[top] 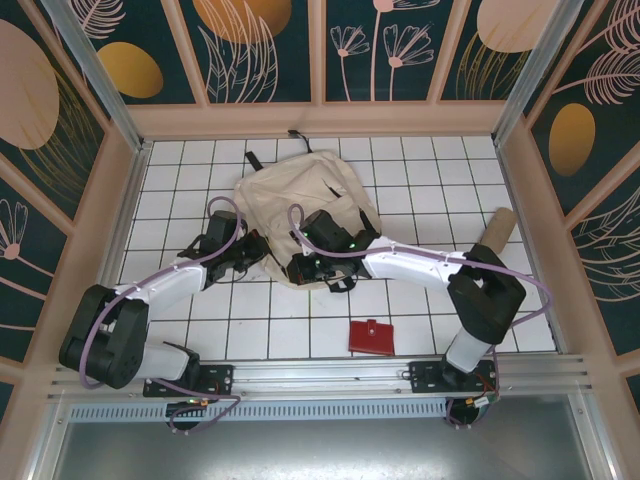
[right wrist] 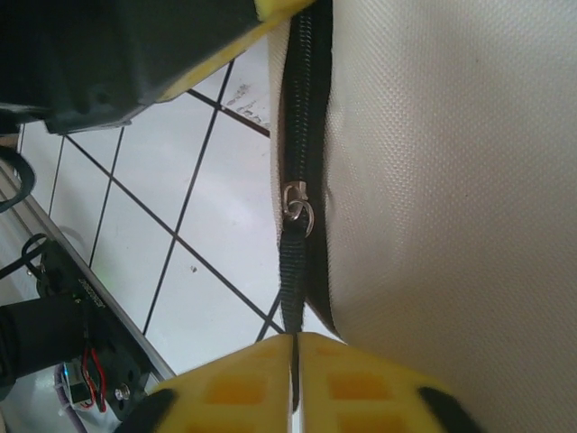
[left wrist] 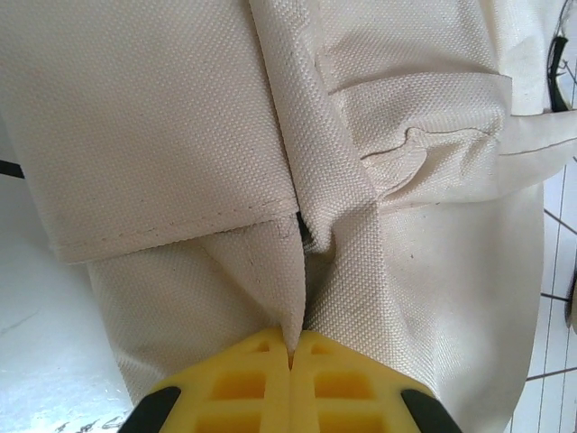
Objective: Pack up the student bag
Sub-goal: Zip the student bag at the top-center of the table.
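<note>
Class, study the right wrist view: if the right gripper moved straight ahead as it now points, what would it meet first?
Probably the silver metal zipper slider on the beige fabric backpack, just beyond the black pull strap the right gripper pinches.

The large soft fabric student bag [top: 300,200] is plain cream weave, its zipper [right wrist: 305,108] black, with a silver slider [right wrist: 297,203] and a black strap pull [right wrist: 290,271]. The left gripper [left wrist: 290,356] and right gripper [right wrist: 294,356] are yellow with black corners. The tiled table [top: 420,170] is white, gridded with dark lines. The small flat wallet [top: 371,336] is red, the cylindrical pouch [top: 497,228] tan. The wall panels [top: 265,40] are dark teal with peach and orange plant motifs.
</note>
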Controlling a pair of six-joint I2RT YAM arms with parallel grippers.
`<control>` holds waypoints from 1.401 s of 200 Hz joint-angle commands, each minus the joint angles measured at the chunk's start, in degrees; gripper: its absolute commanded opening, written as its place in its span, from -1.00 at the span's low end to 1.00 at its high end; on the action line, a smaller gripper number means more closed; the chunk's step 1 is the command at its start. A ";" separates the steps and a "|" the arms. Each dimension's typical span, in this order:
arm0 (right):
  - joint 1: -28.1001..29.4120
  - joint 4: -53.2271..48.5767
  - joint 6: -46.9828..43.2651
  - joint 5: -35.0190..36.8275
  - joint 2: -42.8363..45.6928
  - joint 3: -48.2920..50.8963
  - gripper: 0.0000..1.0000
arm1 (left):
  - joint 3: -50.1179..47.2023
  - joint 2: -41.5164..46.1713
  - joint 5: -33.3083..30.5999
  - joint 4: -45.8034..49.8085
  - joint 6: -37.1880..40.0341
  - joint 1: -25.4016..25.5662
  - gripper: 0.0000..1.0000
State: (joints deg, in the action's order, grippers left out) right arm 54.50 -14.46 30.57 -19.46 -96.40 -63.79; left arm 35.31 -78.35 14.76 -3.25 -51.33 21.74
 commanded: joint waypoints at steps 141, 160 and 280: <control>0.43 -1.39 1.05 -1.28 -3.89 -5.26 -0.88 | -0.59 2.61 -1.17 -2.55 1.67 -0.12 -1.00; 0.43 -2.61 0.99 -0.79 -3.48 -5.29 -0.98 | -0.61 2.93 -2.85 -1.97 1.67 -0.12 -1.00; 0.61 -15.56 -0.15 1.60 3.58 -2.49 -1.00 | 1.46 -0.46 -14.77 -1.87 3.29 -0.17 -1.00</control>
State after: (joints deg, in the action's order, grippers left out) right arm 54.54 -22.81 31.38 -19.09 -96.36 -67.55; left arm 34.98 -77.80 7.16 -3.25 -49.56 22.31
